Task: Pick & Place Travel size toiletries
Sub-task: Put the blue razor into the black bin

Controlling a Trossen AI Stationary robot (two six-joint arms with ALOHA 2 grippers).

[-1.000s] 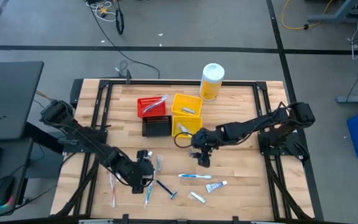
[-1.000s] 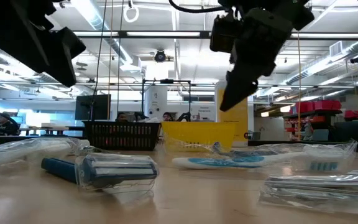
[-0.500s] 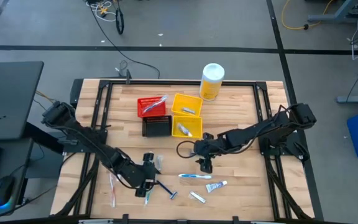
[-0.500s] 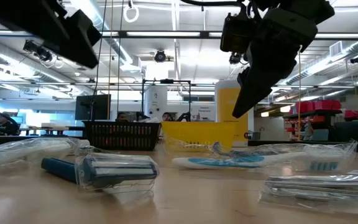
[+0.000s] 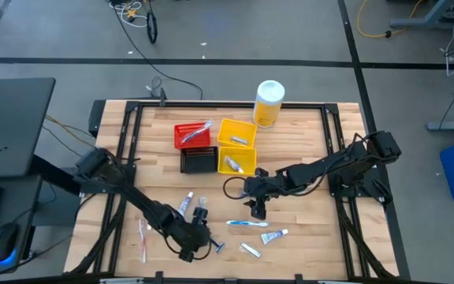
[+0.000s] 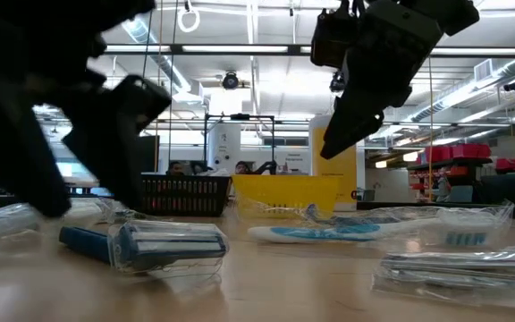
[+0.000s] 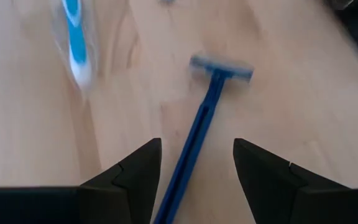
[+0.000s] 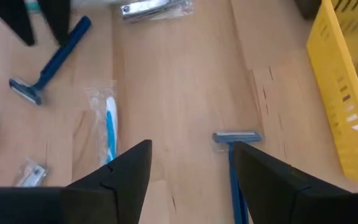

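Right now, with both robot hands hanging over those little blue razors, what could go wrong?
The left hand is open with a blue razor lying between its fingers; the thin handle might slip out as they close. A wrapped toothbrush lies close beside it and could get nudged. The right hand is open over another razor near the yellow bin, which it might bump.

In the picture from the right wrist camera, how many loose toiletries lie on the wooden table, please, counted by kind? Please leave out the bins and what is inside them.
Dark blue plastic razors: 2
Toothbrushes in clear wrappers: 2
Small silvery wrapped tubes: 2
Total: 6
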